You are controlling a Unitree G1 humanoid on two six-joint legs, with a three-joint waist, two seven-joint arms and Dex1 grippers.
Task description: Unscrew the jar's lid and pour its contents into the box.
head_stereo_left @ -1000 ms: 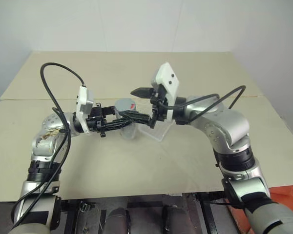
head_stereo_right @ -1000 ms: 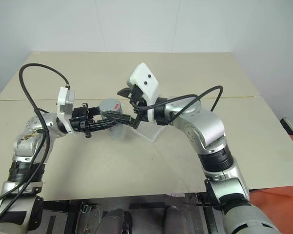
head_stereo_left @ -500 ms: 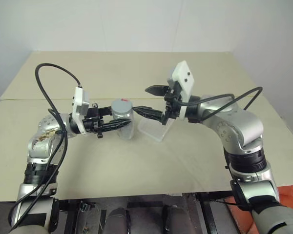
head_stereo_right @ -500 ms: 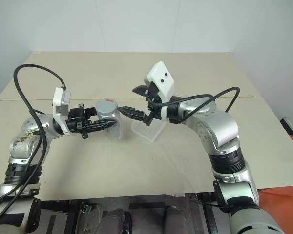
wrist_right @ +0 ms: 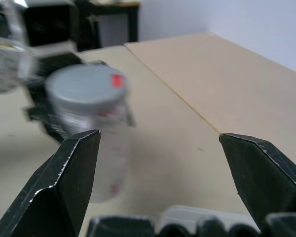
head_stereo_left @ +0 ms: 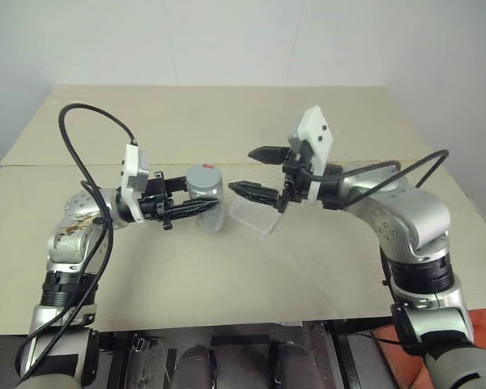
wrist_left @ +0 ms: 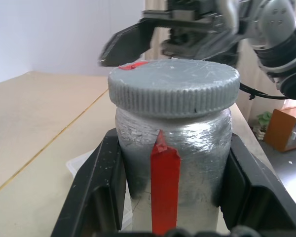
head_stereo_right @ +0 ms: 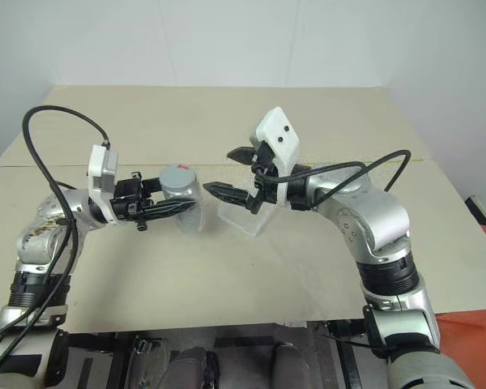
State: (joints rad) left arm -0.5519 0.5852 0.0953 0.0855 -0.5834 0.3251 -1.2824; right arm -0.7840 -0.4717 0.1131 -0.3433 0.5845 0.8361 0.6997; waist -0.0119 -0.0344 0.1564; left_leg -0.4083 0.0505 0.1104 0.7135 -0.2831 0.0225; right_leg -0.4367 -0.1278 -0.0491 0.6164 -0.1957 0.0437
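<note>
left gripper (head_stereo_left: 196, 207) clamped on jar (head_stereo_left: 206, 203), frame centre, lid (wrist_left: 173, 85) on | right gripper (head_stereo_left: 255, 170) jaws apart, just right of jar | box (head_stereo_left: 253, 217) below it

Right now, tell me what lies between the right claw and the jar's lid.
Nothing: in the left eye view, open air separates the open right claw from the lid.
</note>
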